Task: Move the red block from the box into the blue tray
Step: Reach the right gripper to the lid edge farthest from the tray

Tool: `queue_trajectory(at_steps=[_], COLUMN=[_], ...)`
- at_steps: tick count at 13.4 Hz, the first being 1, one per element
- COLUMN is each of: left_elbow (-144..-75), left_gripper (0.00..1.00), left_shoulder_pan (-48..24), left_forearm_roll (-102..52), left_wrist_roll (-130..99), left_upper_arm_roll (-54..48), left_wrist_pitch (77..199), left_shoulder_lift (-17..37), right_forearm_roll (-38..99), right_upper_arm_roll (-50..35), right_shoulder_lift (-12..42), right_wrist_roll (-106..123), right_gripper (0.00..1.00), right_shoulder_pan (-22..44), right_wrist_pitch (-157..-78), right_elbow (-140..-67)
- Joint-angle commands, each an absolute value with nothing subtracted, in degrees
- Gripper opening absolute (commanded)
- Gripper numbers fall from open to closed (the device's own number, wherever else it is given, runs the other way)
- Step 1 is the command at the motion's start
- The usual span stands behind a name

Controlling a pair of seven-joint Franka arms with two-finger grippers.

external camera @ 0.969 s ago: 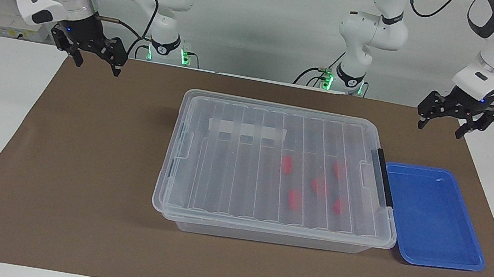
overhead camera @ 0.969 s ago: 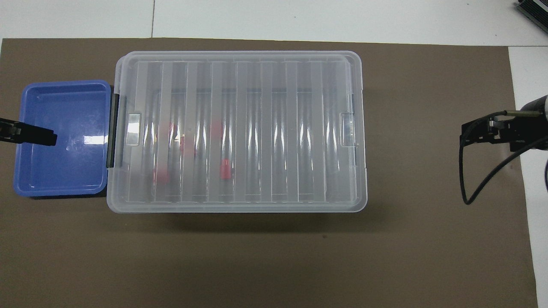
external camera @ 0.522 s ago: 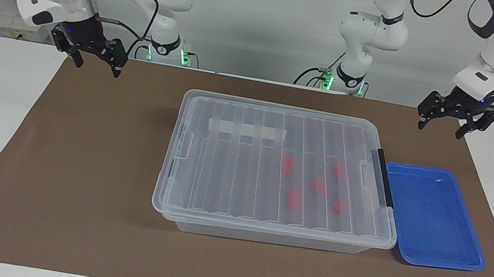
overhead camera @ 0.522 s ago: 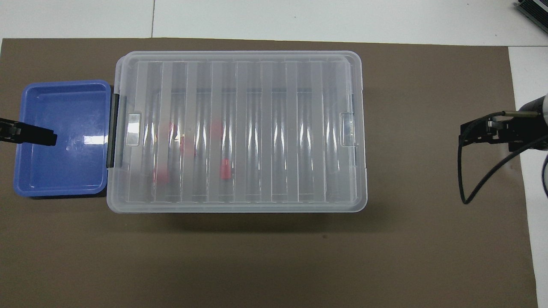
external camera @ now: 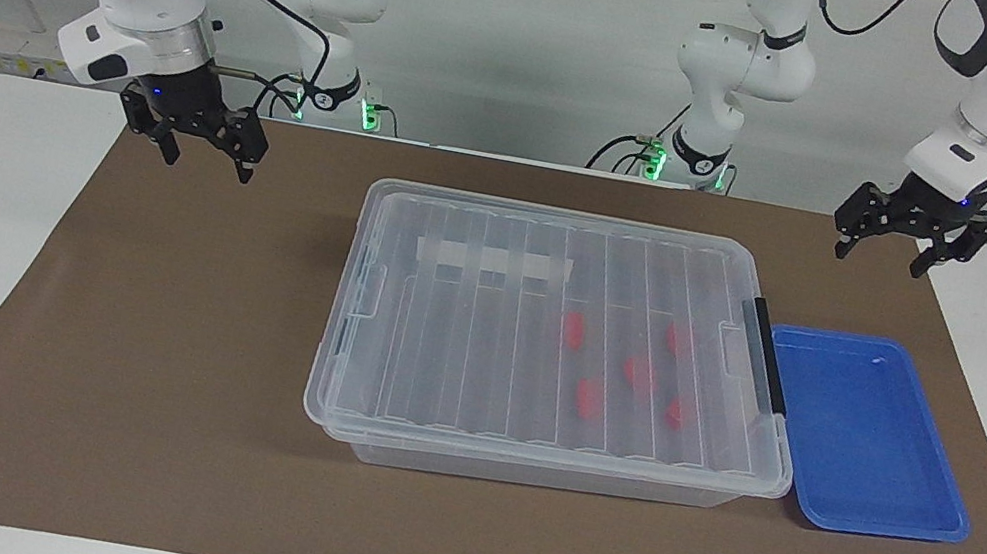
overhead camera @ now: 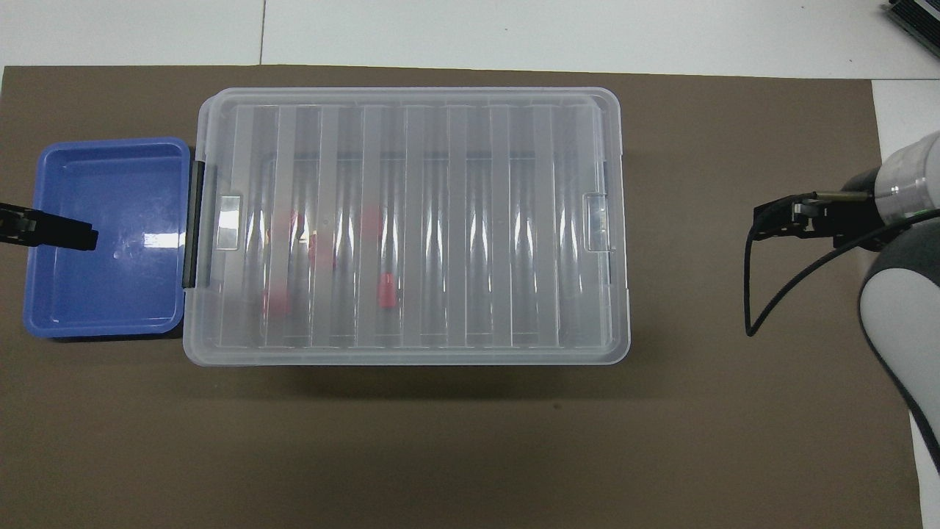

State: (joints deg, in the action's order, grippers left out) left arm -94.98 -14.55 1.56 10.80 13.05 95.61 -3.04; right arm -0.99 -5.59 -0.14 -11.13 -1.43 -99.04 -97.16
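Five red blocks (external camera: 590, 399) sit inside the box (external camera: 542, 347), lid on, with the blue tray (external camera: 867, 434) just beside its black handle (external camera: 769, 356) toward the left arm's end of the table. Left gripper (external camera: 893, 254) hangs spread and empty above the brown mat (external camera: 134, 356). Right gripper (external camera: 205, 157), spread and empty too, is over the mat's other end.

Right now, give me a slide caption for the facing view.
Lidded box with red blocks inside, empty blue tray beside it, open right gripper and left gripper raised above the mat.
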Motion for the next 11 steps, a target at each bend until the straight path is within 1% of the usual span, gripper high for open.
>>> queue_trajectory(at_steps=[1,4,7,9,11], left_elbow=[-96.2,-96.2,-96.2,-96.2,-96.2], left_gripper=[1.00,1.00,1.00,1.00,1.00], left_shoulder_pan=[-14.2,-14.2,-14.2,-14.2,-14.2], left_forearm_roll=[1.1,1.1,1.1,1.1,1.1], left_wrist_roll=[10.6,10.6,10.6,10.6,10.6], left_upper_arm_roll=[12.9,12.9,12.9,12.9,12.9], left_wrist_pitch=[95.3,95.3,95.3,95.3,95.3], left_shoulder_lift=[-4.2,-4.2,-4.2,-4.2,-4.2], right_forearm_roll=[-0.2,-0.2,-0.2,-0.3,-0.5], right_upper_arm_roll=[-6.0,-6.0,-6.0,-6.0,-6.0], right_shoulder_lift=[-0.8,1.9,4.2,5.2,5.2], right_wrist_roll=[-15.0,-17.6,-18.9,-21.1,-22.0], right_gripper=[1.00,1.00,1.00,1.00,1.00], right_shoulder_pan=[0.7,3.9,6.7,9.0,9.8], right_wrist_pitch=[-103.2,-107.2,-109.7,-112.0,-114.2], right_elbow=[-100.0,-100.0,-100.1,-101.1,-102.2])
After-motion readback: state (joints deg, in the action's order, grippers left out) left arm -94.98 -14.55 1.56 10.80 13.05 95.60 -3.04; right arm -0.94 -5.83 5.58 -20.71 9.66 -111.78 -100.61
